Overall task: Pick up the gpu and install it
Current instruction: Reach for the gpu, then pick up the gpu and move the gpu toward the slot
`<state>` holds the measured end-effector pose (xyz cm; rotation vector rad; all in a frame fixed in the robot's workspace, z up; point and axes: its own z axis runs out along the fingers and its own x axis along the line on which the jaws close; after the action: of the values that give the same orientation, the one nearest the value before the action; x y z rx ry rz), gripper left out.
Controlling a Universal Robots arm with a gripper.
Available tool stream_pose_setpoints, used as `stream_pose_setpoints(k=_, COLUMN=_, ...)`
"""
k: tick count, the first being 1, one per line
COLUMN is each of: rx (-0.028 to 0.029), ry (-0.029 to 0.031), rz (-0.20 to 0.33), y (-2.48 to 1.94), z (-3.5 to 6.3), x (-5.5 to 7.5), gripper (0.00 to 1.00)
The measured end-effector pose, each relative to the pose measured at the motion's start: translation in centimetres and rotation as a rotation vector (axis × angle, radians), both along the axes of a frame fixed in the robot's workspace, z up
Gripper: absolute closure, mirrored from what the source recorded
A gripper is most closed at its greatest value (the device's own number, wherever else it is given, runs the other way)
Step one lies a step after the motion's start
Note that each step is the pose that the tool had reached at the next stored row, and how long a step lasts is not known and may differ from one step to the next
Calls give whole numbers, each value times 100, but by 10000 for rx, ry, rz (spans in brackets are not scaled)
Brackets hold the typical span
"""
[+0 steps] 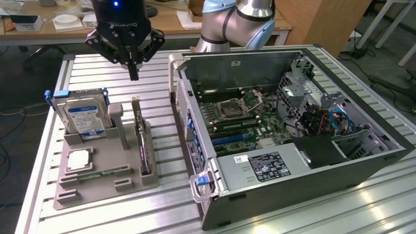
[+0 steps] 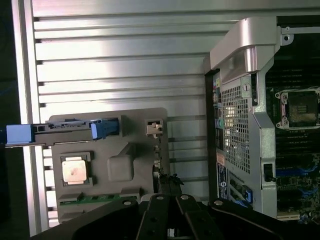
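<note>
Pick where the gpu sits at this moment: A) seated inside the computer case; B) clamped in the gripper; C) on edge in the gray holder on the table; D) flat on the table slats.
C: the gpu stands on edge in the gray holder, and the shut gripper hangs above it, empty.

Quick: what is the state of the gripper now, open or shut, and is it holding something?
Gripper: shut, holding nothing; it hangs above the gray tray, where the gpu stands upright.
</note>
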<state>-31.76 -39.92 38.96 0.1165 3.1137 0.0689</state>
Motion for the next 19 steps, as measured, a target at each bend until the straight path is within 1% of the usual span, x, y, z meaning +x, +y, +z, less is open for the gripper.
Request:
stream_pose_setpoints(k=13, rx=-1, ry=1, rz=-1, y=0, z=0, x=-1, gripper=90)
stream_pose_setpoints(k=14, rx=0, ry=0, rz=0, y=0, z=0, x=0, gripper=89)
stream_pose_setpoints(k=15, rx=0, ry=0, rz=-1, y=0, z=0, x=-1, gripper=83)
stream_pose_setpoints(k=16, rx=0, ry=1, rz=-1, y=0, z=0, x=0, gripper=83)
stream_pose_setpoints(k=17, rx=0, ry=0, rz=0, y=0, z=0, x=0, gripper=77)
stream_pose_setpoints(k=18, rx=0, ry=0, rz=-1, y=0, z=0, x=-1, gripper=77)
stream_pose_setpoints(k=19, rx=0, ry=1, rz=-1, y=0, z=0, x=-1, gripper=71)
